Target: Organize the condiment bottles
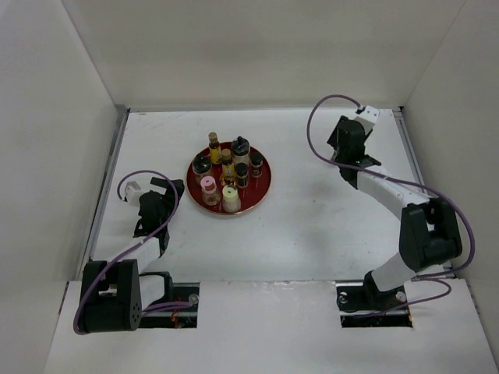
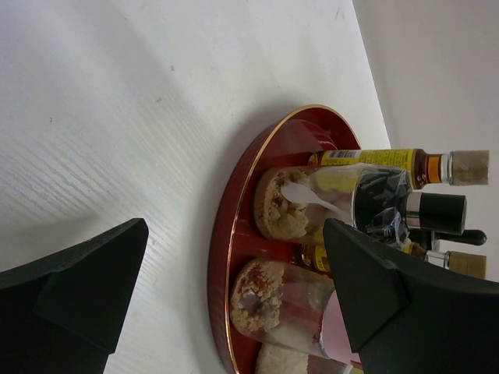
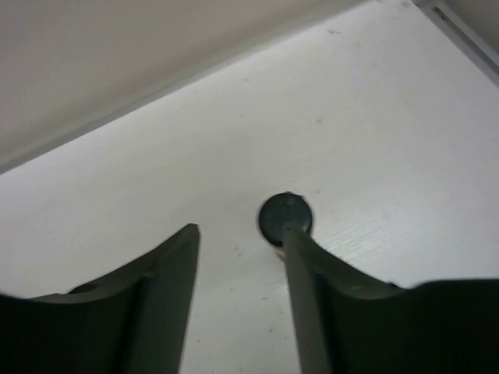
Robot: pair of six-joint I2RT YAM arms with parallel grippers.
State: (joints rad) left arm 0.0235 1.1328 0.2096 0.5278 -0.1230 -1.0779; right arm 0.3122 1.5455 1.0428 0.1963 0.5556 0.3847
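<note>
Several condiment bottles stand together on a round red tray (image 1: 261, 187) at the table's middle left. Among them are a yellow bottle with a brown cap (image 1: 214, 146), a pink-capped jar (image 1: 209, 189) and a pale-yellow-capped jar (image 1: 231, 197). My left gripper (image 1: 173, 191) is open and empty just left of the tray. In the left wrist view it (image 2: 234, 234) faces the tray's rim (image 2: 222, 257); the pink-capped jar (image 2: 281, 300) and a black-capped jar (image 2: 288, 204) lie ahead. My right gripper (image 1: 343, 140) is open and empty over bare table at the far right (image 3: 238, 230).
A small dark round thing (image 3: 285, 216) lies on the table at my right gripper's fingertip. White walls close in the table at the back and both sides. A metal rail (image 1: 109, 179) runs along the left edge.
</note>
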